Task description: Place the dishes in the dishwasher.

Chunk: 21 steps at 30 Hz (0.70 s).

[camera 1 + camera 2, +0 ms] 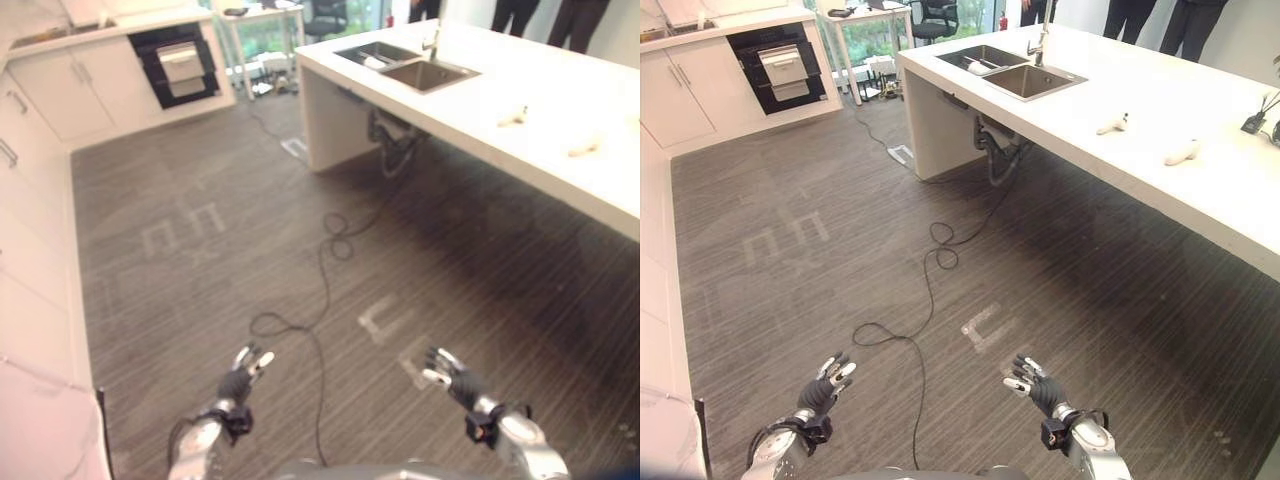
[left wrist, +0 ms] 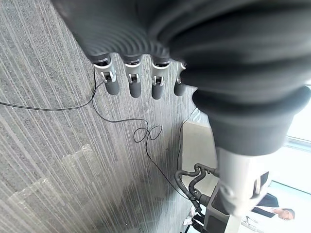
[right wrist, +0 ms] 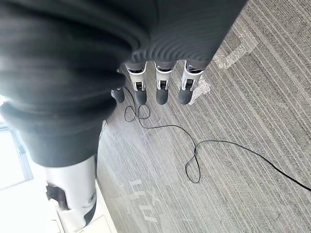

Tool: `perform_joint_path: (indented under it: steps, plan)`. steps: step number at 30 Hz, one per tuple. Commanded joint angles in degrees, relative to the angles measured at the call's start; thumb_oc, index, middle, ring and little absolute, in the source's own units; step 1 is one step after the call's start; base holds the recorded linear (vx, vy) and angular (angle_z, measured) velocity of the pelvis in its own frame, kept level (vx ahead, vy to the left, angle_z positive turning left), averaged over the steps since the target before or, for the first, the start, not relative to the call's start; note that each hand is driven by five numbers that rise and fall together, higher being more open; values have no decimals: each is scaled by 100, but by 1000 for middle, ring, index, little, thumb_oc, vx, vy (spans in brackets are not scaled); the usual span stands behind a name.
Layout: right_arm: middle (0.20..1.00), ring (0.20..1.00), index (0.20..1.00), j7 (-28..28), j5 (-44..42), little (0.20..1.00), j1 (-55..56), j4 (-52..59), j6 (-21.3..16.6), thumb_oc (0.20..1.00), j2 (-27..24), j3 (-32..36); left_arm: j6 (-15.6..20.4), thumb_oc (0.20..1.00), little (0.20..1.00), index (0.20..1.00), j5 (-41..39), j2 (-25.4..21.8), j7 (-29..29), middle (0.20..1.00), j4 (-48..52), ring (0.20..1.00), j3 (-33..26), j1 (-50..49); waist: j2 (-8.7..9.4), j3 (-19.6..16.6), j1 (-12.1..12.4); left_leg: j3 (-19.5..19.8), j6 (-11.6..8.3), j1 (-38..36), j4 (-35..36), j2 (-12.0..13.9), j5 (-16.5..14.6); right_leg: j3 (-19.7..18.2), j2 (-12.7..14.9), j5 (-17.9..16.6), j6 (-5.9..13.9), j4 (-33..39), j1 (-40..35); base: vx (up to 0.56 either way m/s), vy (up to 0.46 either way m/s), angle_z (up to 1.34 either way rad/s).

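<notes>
Both hands hang low over the grey wood floor and hold nothing. My left hand [image 1: 237, 384] has straight fingers [image 2: 132, 81] pointing ahead. My right hand [image 1: 459, 381] is the same, its fingers [image 3: 161, 87] spread and straight. A double sink [image 1: 1018, 76] is set in the white counter island [image 1: 1200, 200] at the far right, with pale items [image 1: 980, 66] in one basin. Two small white things [image 1: 1111, 124] [image 1: 1181, 152] lie on the counter. A dark built-in appliance [image 1: 177, 62] with a light panel on its front sits in the far wall's cabinets.
White cabinets [image 1: 35, 300] run along the left side. A white table [image 1: 262, 14] and an office chair [image 1: 327, 14] stand at the back. People's legs [image 1: 1155, 14] show behind the island. Pale tape marks [image 1: 386, 320] lie on the floor ahead.
</notes>
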<state>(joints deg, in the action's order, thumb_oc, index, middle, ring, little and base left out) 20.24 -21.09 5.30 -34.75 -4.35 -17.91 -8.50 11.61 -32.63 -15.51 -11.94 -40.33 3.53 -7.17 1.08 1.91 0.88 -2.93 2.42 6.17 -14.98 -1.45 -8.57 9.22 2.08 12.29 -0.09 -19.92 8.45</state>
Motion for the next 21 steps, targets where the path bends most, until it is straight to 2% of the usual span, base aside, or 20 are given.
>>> perform_joint_path:
  steps: [1, 2, 4, 8, 13, 14, 15, 16, 18, 20, 21]
  plan:
    - [1000, 1000, 1000, -66, 96, 1000, 46, 454, -335, 1000, -22, -48, 337, 1000, 1000, 1000, -165, -126, -94, 1000, 410, 1000, -213, -28, 100, -92, 24, -287, -337, 77, -220, 157, 64, 219, 262, -778, 559, 273, -147, -25, 53, 8]
    - [1000, 1000, 1000, -189, -23, 1000, 58, 447, -413, 1000, -72, 3, 308, 1000, 1000, 1000, -121, -143, -106, 1000, 391, 1000, -44, 164, 118, -31, -83, -479, -352, 98, -220, 280, 81, 315, 326, -799, 569, 273, -156, -29, 66, 10]
    - [1000, 1000, 1000, -231, -85, 1000, 129, 489, -417, 1000, -69, 46, 225, 1000, 1000, 1000, -119, -187, -119, 1000, 451, 1000, 28, 261, 118, -33, -189, -540, -332, 74, -220, 272, 49, 277, 307, -780, 569, 273, -177, -13, 44, 62]
    - [1000, 1000, 1000, -276, -96, 1000, 150, 498, -572, 1000, 4, -16, 230, 1000, 1000, 1000, -216, -237, -175, 1000, 512, 1000, 67, 150, 101, -97, -242, -585, -304, 15, -220, 246, -25, 199, 269, -749, 578, 273, -188, 44, -48, 34]
    - [1000, 1000, 1000, -295, -40, 1000, 118, 577, -465, 1000, -46, -108, 104, 1000, 1000, 1000, -408, -189, 1, 1000, 667, 1000, 23, 184, 121, -48, -253, -590, -394, -91, -220, 355, 36, 145, 88, -682, 467, 273, -203, 42, -212, -9]
    - [1000, 1000, 1000, -268, -26, 1000, 85, 620, -435, 1000, -113, -109, 140, 1000, 1000, 1000, -381, -164, -4, 1000, 679, 1000, 10, 203, 154, 58, -181, -584, -464, -176, -220, 300, 309, 111, 76, -688, 399, 273, -247, 98, -176, -5]
    - [1000, 1000, 1000, -256, -31, 1000, 86, 660, -461, 1000, -185, -101, 177, 1000, 1000, 1000, -373, -148, -25, 1000, 710, 1000, 5, 210, 232, 194, -98, -581, -532, -253, -220, 176, 935, 39, 117, -670, 325, 273, -293, 82, -138, -17]
    - [1000, 1000, 1000, -218, -3, 1000, 101, 686, -489, 1000, -241, -66, 198, 1000, 1000, 1000, -378, -137, -46, 1000, 727, 1000, -27, 207, 294, 334, -21, -560, -587, -91, -220, 137, 1364, -27, 151, -683, 284, 273, -345, 95, -27, -19]
    - [1000, 1000, 1000, -177, 101, 1000, 63, 537, -555, 1000, -250, -12, 113, 1000, 1000, 1000, -416, -111, -100, 1000, 674, 1000, -122, 192, 114, 468, 22, -727, -653, 593, -220, 669, 981, 50, 43, -611, 385, 273, -452, 199, 176, 0]
    - [1000, 1000, 1000, -172, 145, 1000, 199, 611, -579, 1000, -263, 24, 100, 1000, 1000, 1000, -357, -76, -89, 1000, 731, 1000, -124, 79, -20, 464, 95, -399, -845, 1087, -220, 911, 1300, 56, -32, -493, 400, 273, -632, 303, 266, 5]
    - [1000, 1000, 1000, -142, 166, 1000, 254, 618, -612, 1000, -284, 28, 116, 1000, 1000, 1000, -366, -55, -114, 1000, 723, 1000, -158, 27, -55, 467, 137, -217, -906, 1250, -220, 928, 1438, 28, -64, -435, 393, 273, -720, 427, 348, -3]
